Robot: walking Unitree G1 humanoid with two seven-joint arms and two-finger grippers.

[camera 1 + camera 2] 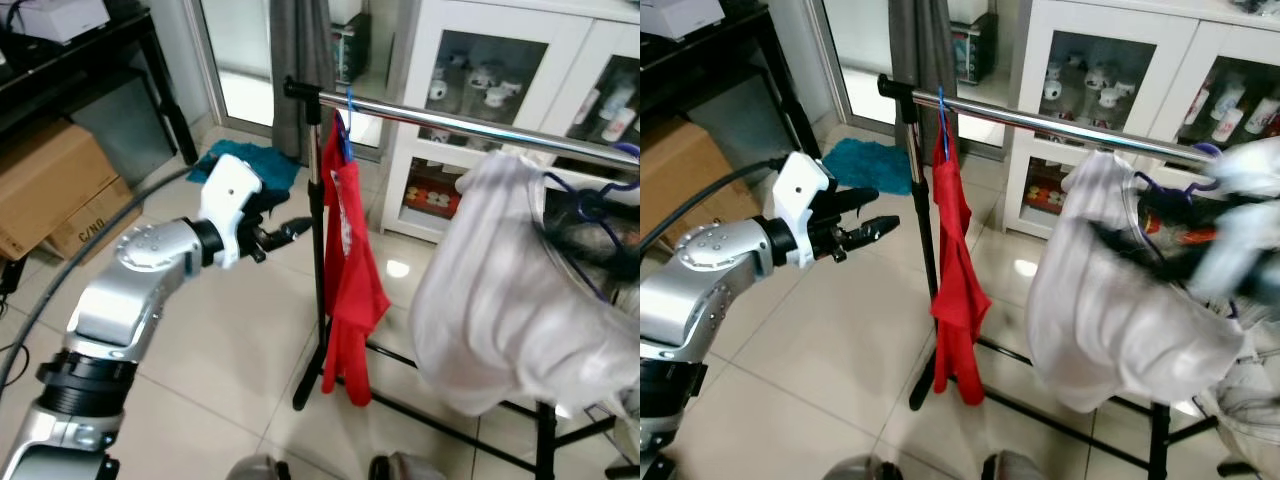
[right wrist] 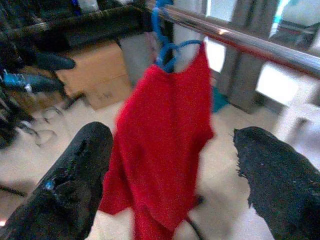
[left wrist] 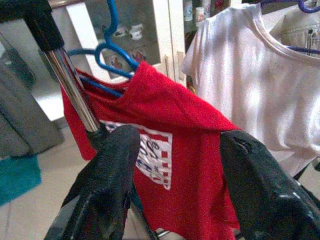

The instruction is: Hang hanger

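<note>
- Two garments hang on the rail (image 1: 470,122): a red shirt (image 1: 350,270) on a blue hanger (image 1: 345,125) near the rail's end post, and a white shirt (image 1: 500,300) further along it, on a purple hanger (image 1: 590,205).
- I judge the task nearly done: the blue hanger's hook sits over the rail and nothing holds the red shirt.
- Left tool (image 1: 285,232) is just beside the rail's upright post, at the height of the red shirt. Its two fingers stand wide apart and they hold nothing.
- Right tool (image 2: 175,190) also has its fingers wide apart and empty; it looks toward the red shirt from some way off.
- What is left, I think, is only to draw the arms away from the rail.
- Floor (image 1: 230,340) under the rail is pale tile. Behind the rail stands a white cabinet (image 1: 420,110) with glass doors; a cardboard box (image 1: 55,185) and a teal cloth (image 1: 245,160) lie beyond the post.
</note>
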